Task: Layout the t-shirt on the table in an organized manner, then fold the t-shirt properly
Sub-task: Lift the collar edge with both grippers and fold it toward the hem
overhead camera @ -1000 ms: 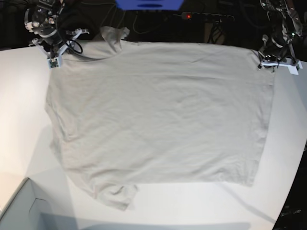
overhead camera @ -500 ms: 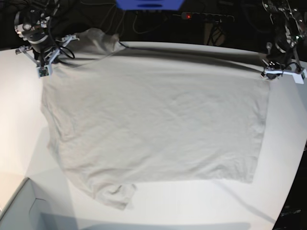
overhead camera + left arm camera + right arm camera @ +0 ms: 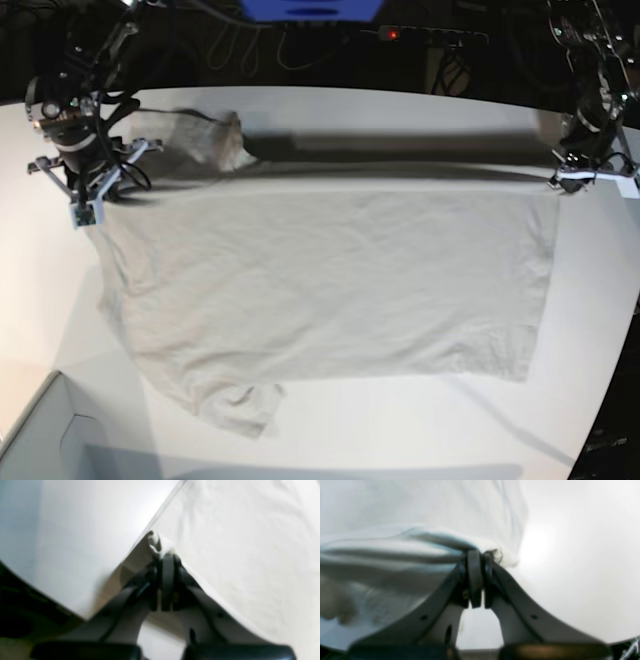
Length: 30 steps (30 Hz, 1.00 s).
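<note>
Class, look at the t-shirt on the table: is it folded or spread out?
Mostly spread: the t-shirt lies open across the table, its far edge lifted by both grippers, one sleeve crumpled near the front.

The table point(image 3: 320, 440) was big, white and smooth, with a curved edge at the far right. The t-shirt point(image 3: 330, 280) lay on it, spread wide across the middle, with its far edge lifted up off the top. One sleeve was crumpled near the front. A pale box corner point(image 3: 45, 440) sat at the front left.

A robotics lab: white table point(image 3: 400, 440), cables and power strip point(image 3: 432, 36) behind.
</note>
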{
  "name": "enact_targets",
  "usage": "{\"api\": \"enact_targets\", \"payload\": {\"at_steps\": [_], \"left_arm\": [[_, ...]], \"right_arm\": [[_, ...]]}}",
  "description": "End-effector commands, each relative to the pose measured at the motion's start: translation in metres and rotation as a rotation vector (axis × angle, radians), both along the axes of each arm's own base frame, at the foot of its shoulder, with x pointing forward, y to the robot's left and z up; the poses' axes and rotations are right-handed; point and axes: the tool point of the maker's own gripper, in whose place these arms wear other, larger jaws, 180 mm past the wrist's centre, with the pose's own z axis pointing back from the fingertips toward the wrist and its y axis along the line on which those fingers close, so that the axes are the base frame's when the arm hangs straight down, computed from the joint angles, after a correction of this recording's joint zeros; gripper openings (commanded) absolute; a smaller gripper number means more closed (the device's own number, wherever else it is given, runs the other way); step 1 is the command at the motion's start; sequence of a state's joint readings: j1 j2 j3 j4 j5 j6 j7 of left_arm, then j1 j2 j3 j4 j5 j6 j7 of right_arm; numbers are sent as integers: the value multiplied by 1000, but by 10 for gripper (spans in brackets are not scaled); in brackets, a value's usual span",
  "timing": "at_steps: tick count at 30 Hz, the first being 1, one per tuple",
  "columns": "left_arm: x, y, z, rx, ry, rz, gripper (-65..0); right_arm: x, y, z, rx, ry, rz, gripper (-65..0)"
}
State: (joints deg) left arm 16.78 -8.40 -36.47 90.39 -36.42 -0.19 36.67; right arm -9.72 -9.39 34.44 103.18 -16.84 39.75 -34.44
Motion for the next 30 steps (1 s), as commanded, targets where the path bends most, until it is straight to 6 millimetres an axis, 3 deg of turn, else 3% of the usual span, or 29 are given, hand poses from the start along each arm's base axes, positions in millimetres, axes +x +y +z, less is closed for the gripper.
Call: {"api": "enact_targets", "payload": {"at_steps": [1, 9, 16, 20, 24, 28, 30], "left_arm": [[12, 10, 15, 29, -50, 9, -650], [56, 9, 43, 29, -157, 10, -650], [76, 12, 34, -15, -157, 31, -650], [86, 12, 33, -33, -164, 38, -650], [94, 11, 26, -60, -157, 47, -650], [101, 11, 23, -79, -157, 54, -650], [105, 10, 23, -87, -159, 56, -650]], "right_arm": [[12, -2, 8, -5, -36, 7, -650], [64, -3, 4, 51, -72, 22, -650], [100, -14, 7, 69, -91, 31, -650], [111, -12, 14, 78, -113, 33, -650], [118, 4, 15, 72, -110, 91, -650], [118, 13, 5, 90, -84, 112, -650], [117, 7, -1, 84, -64, 114, -650]]}}
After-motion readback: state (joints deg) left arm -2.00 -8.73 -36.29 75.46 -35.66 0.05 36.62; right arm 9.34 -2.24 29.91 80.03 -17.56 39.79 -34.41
